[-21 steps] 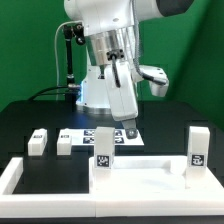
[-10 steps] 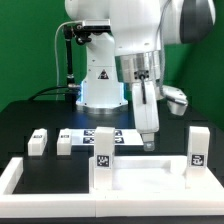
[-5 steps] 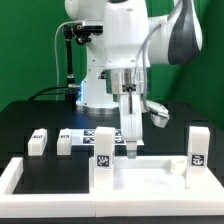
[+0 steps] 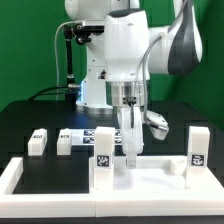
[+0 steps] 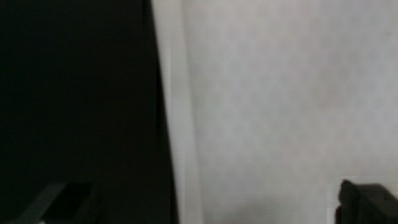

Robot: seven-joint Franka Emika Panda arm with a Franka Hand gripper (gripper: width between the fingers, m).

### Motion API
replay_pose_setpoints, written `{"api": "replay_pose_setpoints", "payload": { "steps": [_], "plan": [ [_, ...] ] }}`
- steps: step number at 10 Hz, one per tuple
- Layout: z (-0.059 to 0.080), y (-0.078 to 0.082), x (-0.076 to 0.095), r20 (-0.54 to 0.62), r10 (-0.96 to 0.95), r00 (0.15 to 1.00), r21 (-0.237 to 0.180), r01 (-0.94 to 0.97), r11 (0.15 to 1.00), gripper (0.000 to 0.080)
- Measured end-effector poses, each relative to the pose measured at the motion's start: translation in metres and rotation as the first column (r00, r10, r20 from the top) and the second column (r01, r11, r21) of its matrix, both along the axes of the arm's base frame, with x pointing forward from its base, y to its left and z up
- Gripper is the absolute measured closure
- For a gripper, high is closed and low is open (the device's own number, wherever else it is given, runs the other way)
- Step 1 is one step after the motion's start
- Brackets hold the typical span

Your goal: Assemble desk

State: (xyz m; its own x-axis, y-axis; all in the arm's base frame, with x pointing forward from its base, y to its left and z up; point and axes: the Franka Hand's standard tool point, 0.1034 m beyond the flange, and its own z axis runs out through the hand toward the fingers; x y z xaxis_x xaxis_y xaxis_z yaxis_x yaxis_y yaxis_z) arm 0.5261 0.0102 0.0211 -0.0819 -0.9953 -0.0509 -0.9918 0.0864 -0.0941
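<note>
Currently the fingers (image 4: 128,150) hang spread and empty over the tabletop panel (image 4: 155,168), at the exterior view's right of one leg (image 4: 103,150).

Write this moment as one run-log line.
end effector: open, low over tabletop panel | upright legs: standing at panel | loose legs: on table

Spread pincer (image 5: 212,204); white panel (image 5: 285,100) meets black table (image 5: 71,100).
</note>
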Motion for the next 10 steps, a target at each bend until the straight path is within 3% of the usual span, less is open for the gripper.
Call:
{"api": "replay_pose_setpoints", "payload": {
  "steps": [3, 7, 8, 9, 10],
  "plan": [
    [-0.0054, 0.0124, -0.003, -0.01, 0.015, 1.0, 0.006, -0.015, 1.0, 0.015],
    [-0.0041, 0.013, 0.0002, -0.008, 0.018, 1.0, 0.01, -0.018, 1.0, 0.015],
    [-0.0041, 0.013, 0.0002, -0.008, 0.018, 1.0, 0.01, -0.018, 1.0, 0.028],
    [-0.0042, 0.013, 0.0002, -0.008, 0.018, 1.0, 0.01, -0.018, 1.0, 0.028],
    [-0.0042, 0.013, 0.0002, -0.008, 0.018, 1.0, 0.01, -0.018, 1.0, 0.0418]
  ]
}}
